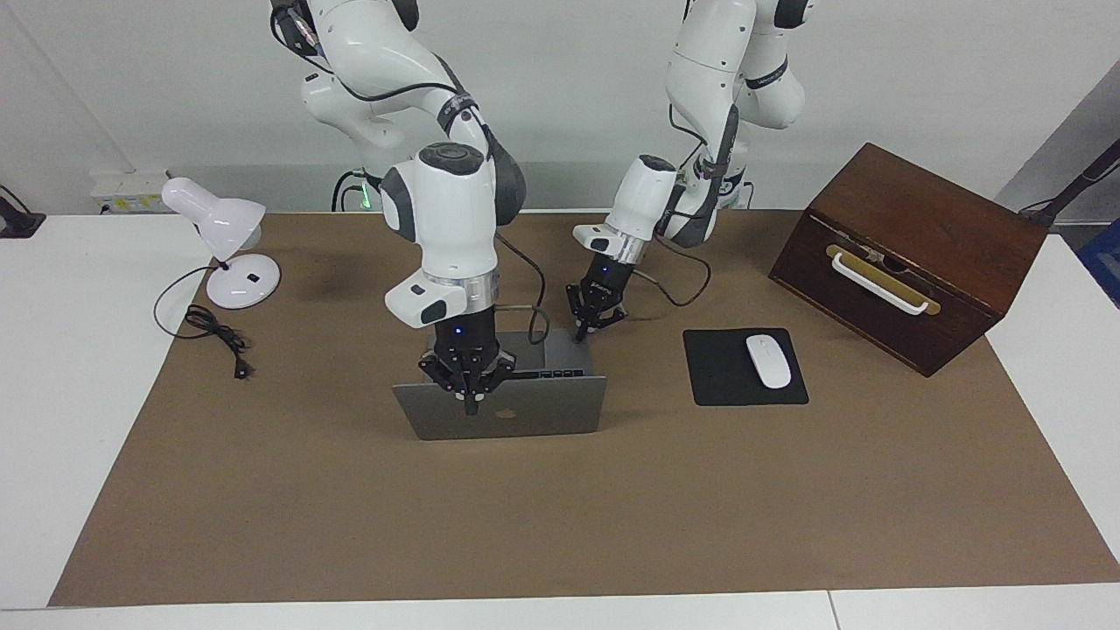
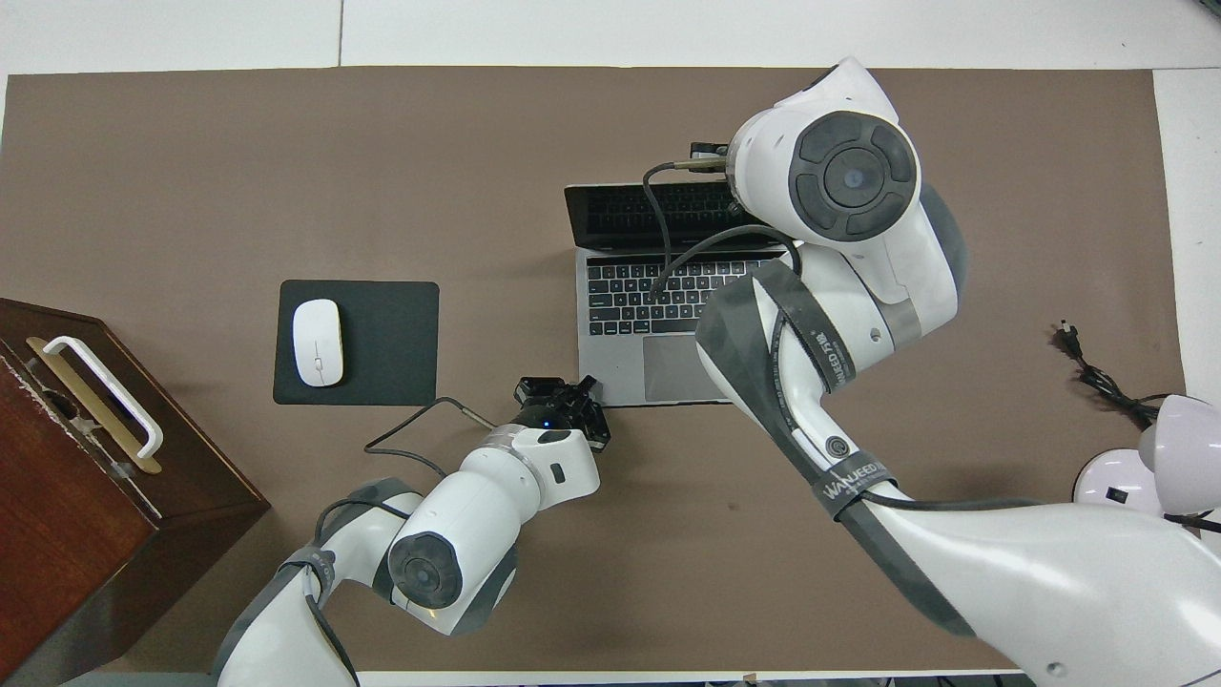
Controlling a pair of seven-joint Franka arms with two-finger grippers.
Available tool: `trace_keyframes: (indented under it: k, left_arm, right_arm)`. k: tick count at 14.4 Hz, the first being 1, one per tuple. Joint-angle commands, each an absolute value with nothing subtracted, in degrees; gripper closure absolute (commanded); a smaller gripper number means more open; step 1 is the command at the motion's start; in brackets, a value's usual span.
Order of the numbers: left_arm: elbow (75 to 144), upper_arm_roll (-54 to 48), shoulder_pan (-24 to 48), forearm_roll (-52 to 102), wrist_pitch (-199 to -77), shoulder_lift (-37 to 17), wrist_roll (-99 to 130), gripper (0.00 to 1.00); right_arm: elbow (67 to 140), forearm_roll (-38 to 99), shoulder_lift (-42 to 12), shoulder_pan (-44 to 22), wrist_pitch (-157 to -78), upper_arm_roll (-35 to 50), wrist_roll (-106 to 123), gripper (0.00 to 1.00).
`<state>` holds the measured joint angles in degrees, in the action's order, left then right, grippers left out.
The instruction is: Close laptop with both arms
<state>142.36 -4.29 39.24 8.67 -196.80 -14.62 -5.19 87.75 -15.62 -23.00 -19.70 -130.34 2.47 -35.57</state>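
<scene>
laptop [image 1: 500, 409]: open, mid-mat
my R gripper [image 1: 472, 404]: clenched, empty, at lid top edge
my L gripper [image 1: 578, 335]: clenched, empty, over base corner
mouse pad [image 1: 728, 379] w/ mouse [image 1: 767, 360]: beside laptop, clear
wooden box [image 1: 910, 254]: well apart

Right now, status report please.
Right tool shut, at laptop lid's top edge. Left tool shut, at base corner. Lid up. Nothing blocking.

One laptop [image 1: 507, 416], one mouse [image 1: 768, 360], one lamp [image 1: 223, 245], two arms [image 1: 455, 219]
</scene>
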Motion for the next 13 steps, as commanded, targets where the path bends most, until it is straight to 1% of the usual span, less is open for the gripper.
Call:
trace_keyframes:
  k: [1,3,9,13]
  left_arm:
    - [141.5,-3.34,40.52,9.05,-197.84,-16.7,-7.38,1.0]
    - [141.77,-3.34,39.99,8.97,-198.02,-16.87,-10.09,1.0]
    - [142.03,-3.25,39.9,8.97,-200.21,-20.03,-13.18,1.0]
    - [142.56,-3.25,39.73,8.96,-200.3,-20.21,-13.45,1.0]
  right_arm:
    - [88.07,-15.91,-22.33,-19.25,-126.49,3.69,-35.95,1.0]
    - [88.07,-14.07,-21.97,-19.42,-124.29,3.69,-35.95,1.0]
    - [88.42,-5.64,-21.09,-19.95,-118.22,3.69,-35.95,1.0]
    - [93.59,-2.9,-18.64,-19.78,-117.33,3.78,-35.6,1.0]
